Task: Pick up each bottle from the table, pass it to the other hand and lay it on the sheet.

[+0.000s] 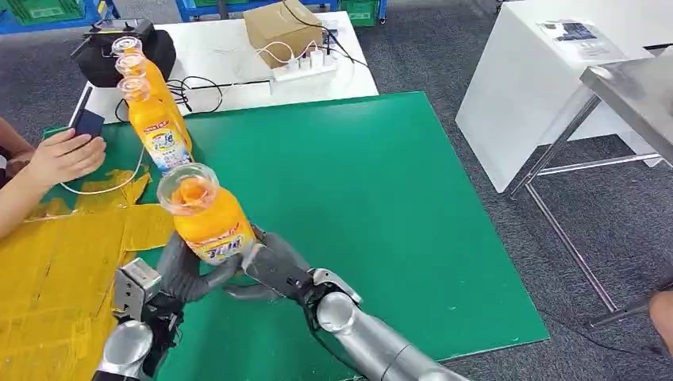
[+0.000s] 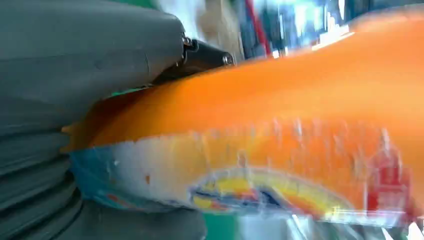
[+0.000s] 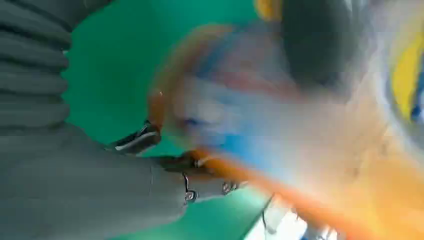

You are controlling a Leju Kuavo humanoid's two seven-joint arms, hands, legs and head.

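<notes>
An orange juice bottle (image 1: 208, 218) with a clear cap stands upright in the air over the front left of the green mat (image 1: 357, 206). My left hand (image 1: 178, 270) curls round its lower part from the left, and its thumb (image 2: 90, 50) lies against the bottle (image 2: 280, 140). My right hand (image 1: 274, 268) is open beside the same lower part on the right, and the blurred bottle (image 3: 260, 115) lies close before it. Three more orange bottles (image 1: 159, 127) stand in a row at the mat's back left. The yellow sheet (image 1: 55, 270) lies at the left.
A person's hand (image 1: 63, 157) rests at the left edge by a dark device (image 1: 89, 123) and a white cable. Behind the mat a white table (image 1: 238, 79) carries a cardboard box (image 1: 282, 28), a power strip and a black bag. A white cabinet and metal frame (image 1: 555, 151) stand at the right.
</notes>
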